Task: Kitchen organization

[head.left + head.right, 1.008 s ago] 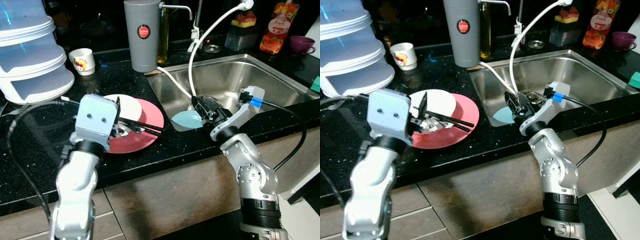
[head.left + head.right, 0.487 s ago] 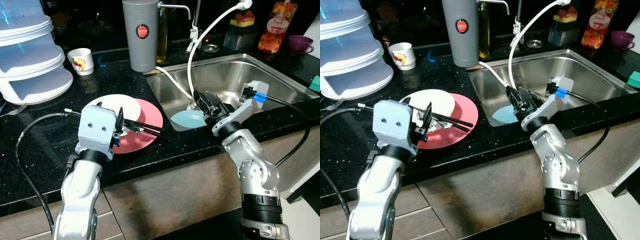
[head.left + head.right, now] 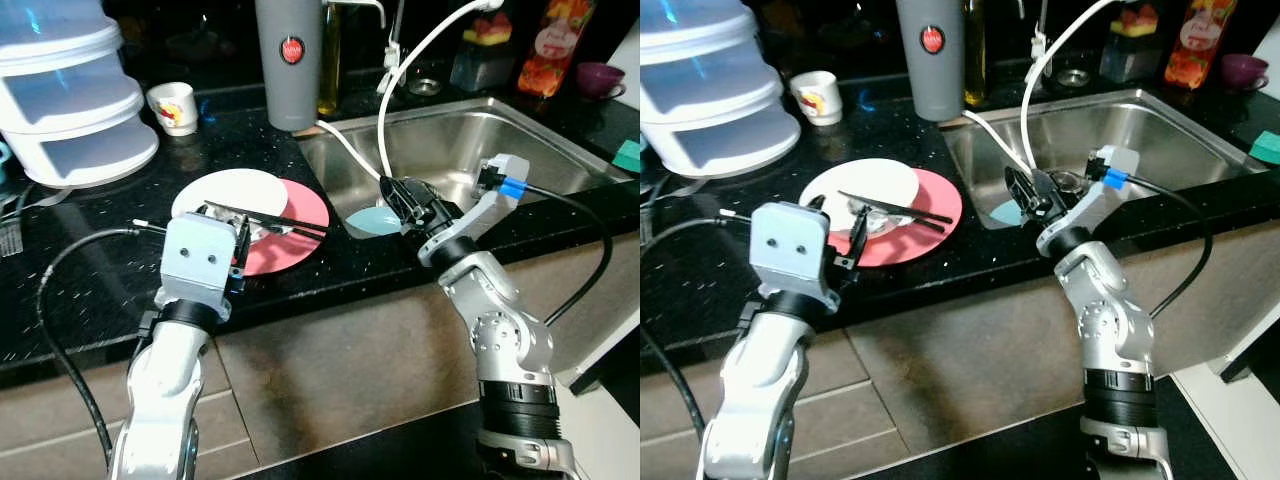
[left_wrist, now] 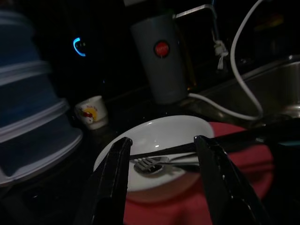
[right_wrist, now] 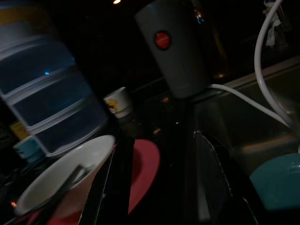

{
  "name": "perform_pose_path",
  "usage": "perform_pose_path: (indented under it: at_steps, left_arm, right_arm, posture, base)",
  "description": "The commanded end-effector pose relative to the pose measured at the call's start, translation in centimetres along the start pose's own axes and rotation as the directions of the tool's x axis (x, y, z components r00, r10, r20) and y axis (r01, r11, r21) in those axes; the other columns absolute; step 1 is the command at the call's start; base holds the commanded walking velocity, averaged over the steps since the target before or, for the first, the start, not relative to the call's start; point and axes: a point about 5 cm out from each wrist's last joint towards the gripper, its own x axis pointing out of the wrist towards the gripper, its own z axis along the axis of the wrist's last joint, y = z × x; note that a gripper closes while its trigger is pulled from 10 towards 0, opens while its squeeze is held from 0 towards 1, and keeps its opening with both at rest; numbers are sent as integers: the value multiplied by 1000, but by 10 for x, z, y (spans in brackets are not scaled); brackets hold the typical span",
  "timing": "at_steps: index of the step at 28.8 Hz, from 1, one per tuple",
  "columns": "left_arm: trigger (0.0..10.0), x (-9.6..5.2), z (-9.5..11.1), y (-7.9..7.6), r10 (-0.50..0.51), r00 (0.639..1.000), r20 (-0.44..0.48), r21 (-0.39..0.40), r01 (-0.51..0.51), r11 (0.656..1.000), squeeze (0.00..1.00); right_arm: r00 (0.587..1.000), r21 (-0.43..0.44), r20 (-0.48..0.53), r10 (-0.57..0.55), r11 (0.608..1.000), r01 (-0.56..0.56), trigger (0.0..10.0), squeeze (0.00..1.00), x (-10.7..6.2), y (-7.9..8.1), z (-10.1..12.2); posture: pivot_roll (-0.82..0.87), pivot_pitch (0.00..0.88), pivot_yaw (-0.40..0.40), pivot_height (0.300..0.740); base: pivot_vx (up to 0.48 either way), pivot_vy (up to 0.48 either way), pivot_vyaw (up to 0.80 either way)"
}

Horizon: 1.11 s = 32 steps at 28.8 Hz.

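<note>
left gripper point(image 4: 161, 159) hangs open before the white bowl point(image 3: 225, 190); a careless reach could knock its chopsticks point(image 3: 265, 214) off; right gripper's point(image 3: 405, 205) fingers spread too.

You have one white bowl and two plates: one red plate point(image 3: 300, 215), one blue plate point(image 3: 372, 220). Count two chopsticks point(image 3: 280, 219), one fork point(image 4: 154, 164), one white cup point(image 3: 174, 107), one grey canister point(image 3: 291, 62).

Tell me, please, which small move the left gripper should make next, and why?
Probably ease the left gripper forward and down toward the white bowl. Its fingers stand open, short of the bowl, holding nothing. The fork and the black chopsticks lie across that bowl, which rests on the red plate, so they seem the nearest things to grasp.
</note>
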Motion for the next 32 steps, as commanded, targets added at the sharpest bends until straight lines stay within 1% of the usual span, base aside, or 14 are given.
perform_pose_path:
  at_steps: [1, 6, 10, 14, 18, 19, 20, 21, 22, 24, 25, 28, 30, 32]
  left_arm:
    - [10000, 2, -2, -1, -7, 1000, -4, 1, 7, 1000, 0]
    - [10000, 3, -1, -2, -10, 1000, 1, 2, 10, 1000, 0]
    - [10000, 4, 0, -2, -15, 1000, 9, 5, 15, 1000, 0]
    - [10000, 5, -1, -2, -33, 999, 1, -9, 33, 999, 0]
    - [10000, 4, -3, -4, -55, 999, -3, -32, 54, 998, 0]
    - [10000, 4, -4, -5, -63, 998, -9, -49, 63, 997, 0]
    - [10000, 4, -5, -5, -66, 998, -15, -68, 65, 996, 0]
    - [10000, 4, -5, -5, -66, 998, -15, -68, 65, 996, 0]
    - [10000, 3, -7, -5, -71, 997, -26, -96, 68, 993, 0]
    - [10000, 3, -7, -5, -71, 997, -26, -96, 68, 993, 0]
    - [10000, 3, -8, -5, -69, 997, -34, -111, 64, 992, 0]
    - [10000, 2, -12, -4, -65, 996, -54, -130, 58, 990, 0]
    - [10000, 2, -12, -5, -73, 996, -49, -139, 66, 988, 0]
    - [10000, 2, -11, -8, -80, 996, -37, -161, 73, 984, 0]
  right_arm:
    - [1000, 3, 6, 6, 1000, -6, 10000, 0, 2, 1, -1]
    - [1000, -13, -7, 10, 1000, -11, 10000, 0, 1, 1, -1]
    - [1000, -13, -13, 28, 1000, -28, 10000, 0, 1, 2, -2]
    - [999, -8, -13, 33, 999, -33, 10000, 0, 0, 2, -2]
    - [1000, -6, -7, 28, 1000, -28, 10000, 0, 0, 2, -1]
    - [1000, -7, -4, 26, 1000, -26, 10000, 0, 0, 1, -1]
    - [1000, -5, -2, 24, 1000, -24, 10000, 0, 0, 1, 0]
    - [1000, -5, -2, 24, 1000, -24, 10000, 0, 0, 1, 0]
    - [1000, 2, 1, 23, 1000, -23, 10000, 0, 0, 0, 0]
    - [1000, 2, 1, 23, 1000, -23, 10000, 0, 0, 0, 0]
    - [1000, 4, 2, 24, 1000, -24, 10000, 0, 0, 1, 0]
    - [1000, 6, 3, 31, 999, -31, 10000, 0, -1, 1, 0]
    - [999, 6, 4, 34, 999, -34, 10000, 0, -1, 2, 0]
    - [999, 8, 9, 34, 999, -34, 10000, 0, 0, 3, 1]
  posture:
    - [104, 0, 26, 740]
    - [103, 0, 27, 740]
    - [104, 0, 26, 740]
    - [99, 0, 27, 740]
    - [94, 0, 27, 740]
    - [95, 0, 26, 740]
    - [95, 0, 26, 740]
    - [95, 0, 26, 740]
    - [90, 0, 27, 740]
    - [90, 0, 27, 740]
    - [89, 0, 27, 740]
    - [88, 0, 24, 740]
    - [88, 0, 24, 740]
    - [87, 0, 25, 740]
  base:
    - [-334, 0, 0]
    - [-332, 0, 113]
    - [-69, 0, 800]
    - [0, 0, 800]
    - [0, 0, 800]
    - [0, 0, 594]
    - [0, 0, 0]
    - [0, 0, 0]
    - [0, 0, 0]
    - [0, 0, 0]
    - [0, 0, 0]
    - [0, -480, 0]
    - [0, -439, 0]
    - [0, 0, 0]
